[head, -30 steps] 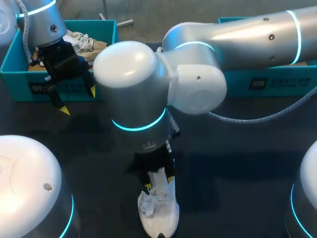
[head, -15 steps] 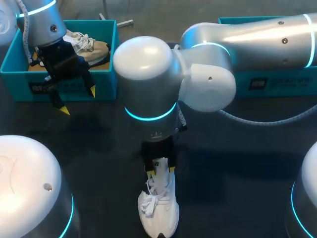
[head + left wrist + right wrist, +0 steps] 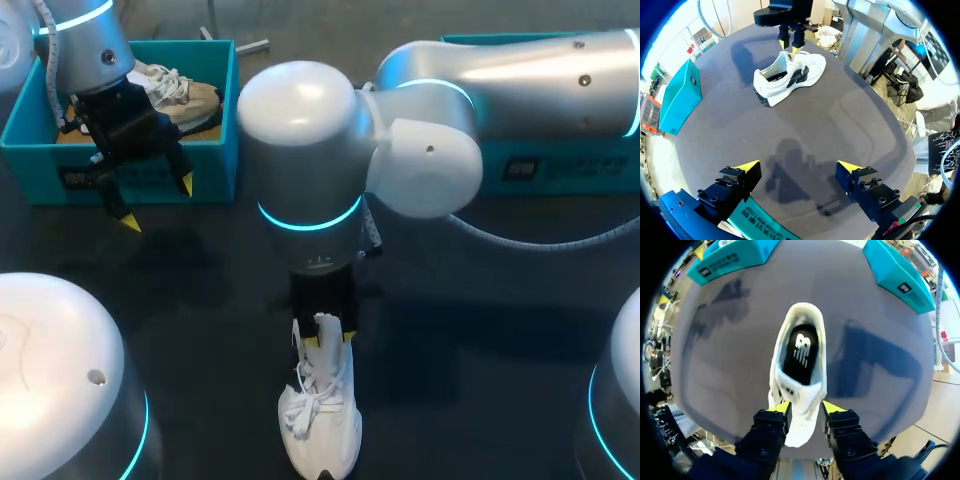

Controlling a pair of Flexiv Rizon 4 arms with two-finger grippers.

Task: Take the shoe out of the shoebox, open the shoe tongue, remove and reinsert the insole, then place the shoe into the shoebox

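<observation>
With the shoe out of the shoebox at the table's front edge, the right end effector pinches its tongue, the left end effector gapes wide, and insole work and reboxing remain.

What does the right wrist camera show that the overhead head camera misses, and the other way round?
Only the right wrist view looks into the white shoe and shows the black insole lying inside. Only the head view clearly shows the tan shoe in the teal box and the open left hand hanging in front of it. Both show that box, the white shoe on the dark table, and the right hand pinching its tongue.
</observation>
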